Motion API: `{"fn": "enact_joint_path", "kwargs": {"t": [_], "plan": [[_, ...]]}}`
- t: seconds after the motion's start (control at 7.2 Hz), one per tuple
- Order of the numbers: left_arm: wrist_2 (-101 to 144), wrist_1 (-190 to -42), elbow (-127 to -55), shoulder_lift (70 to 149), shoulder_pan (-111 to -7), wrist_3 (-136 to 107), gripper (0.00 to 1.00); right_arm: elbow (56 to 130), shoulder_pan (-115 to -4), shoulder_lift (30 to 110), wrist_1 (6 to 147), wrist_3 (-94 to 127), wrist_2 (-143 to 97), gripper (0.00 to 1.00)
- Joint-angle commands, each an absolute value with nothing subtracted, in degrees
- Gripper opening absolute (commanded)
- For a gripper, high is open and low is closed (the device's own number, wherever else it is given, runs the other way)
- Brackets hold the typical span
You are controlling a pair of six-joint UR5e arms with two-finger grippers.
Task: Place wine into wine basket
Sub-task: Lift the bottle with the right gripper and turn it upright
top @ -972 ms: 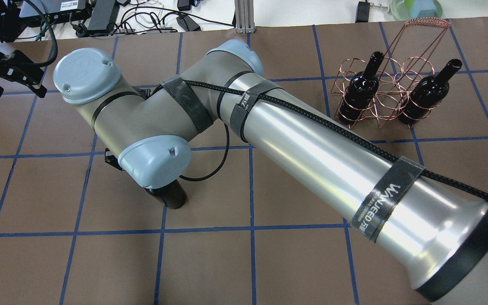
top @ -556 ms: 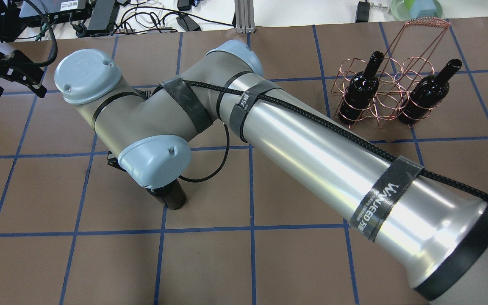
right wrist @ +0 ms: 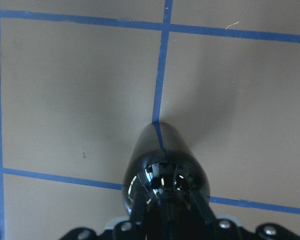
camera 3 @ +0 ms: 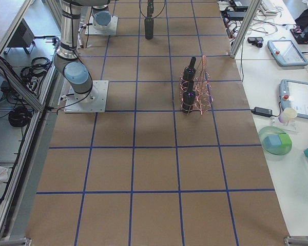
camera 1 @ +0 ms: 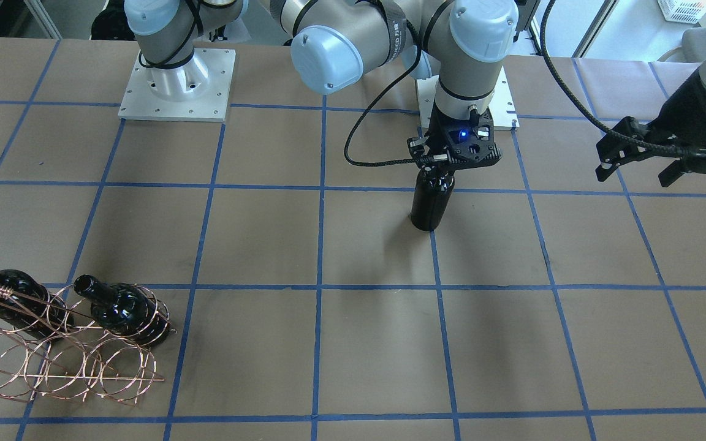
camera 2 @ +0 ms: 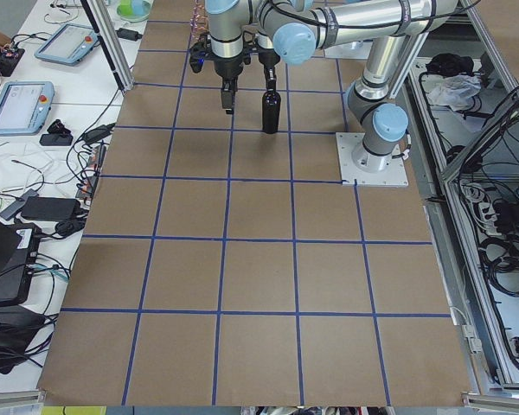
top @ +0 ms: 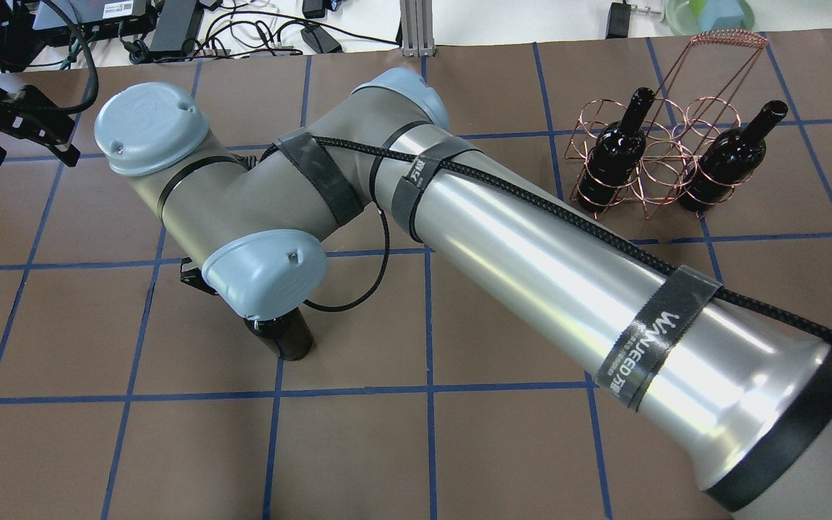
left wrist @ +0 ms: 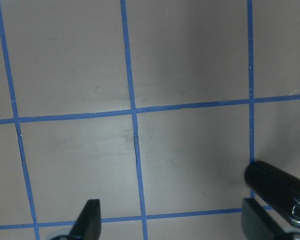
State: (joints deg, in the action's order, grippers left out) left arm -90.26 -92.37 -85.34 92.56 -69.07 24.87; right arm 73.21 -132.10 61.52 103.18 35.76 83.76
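One grip confirmed: right gripper (camera 1: 436, 170) clamped on neck of the wine (camera 1: 431, 205), long axis upright, midway between table's robot-side and opposite edges, about mid-length. Left gripper (camera 1: 635, 162) spread wide, empty, toward table's left end. Wine basket (top: 728, 36) well apart toward far right corner, two bottles (top: 614, 155) seated; right arm judged nearer. Base contact with table not discernible; fingers hidden overhead.
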Motion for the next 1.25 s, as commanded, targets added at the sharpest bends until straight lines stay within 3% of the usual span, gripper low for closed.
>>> {"fn": "enact_joint_path", "kwargs": {"t": [0.0,0.56,1.11], "plan": [[-90.2,-92.4,-85.3,92.5,-69.1,24.9,1.0,73.2,-132.1,61.5,103.2,36.0,83.0,0.0],[-90.2,-92.4,-85.4,92.5,-69.1,24.9,1.0,73.2,-129.9,62.3,101.0,29.4,84.0,0.0],[-90.2,-92.4,-85.4,92.5,-69.1,24.9,1.0,74.5,-121.1,67.9,93.9,14.9,87.7,0.0]]}}
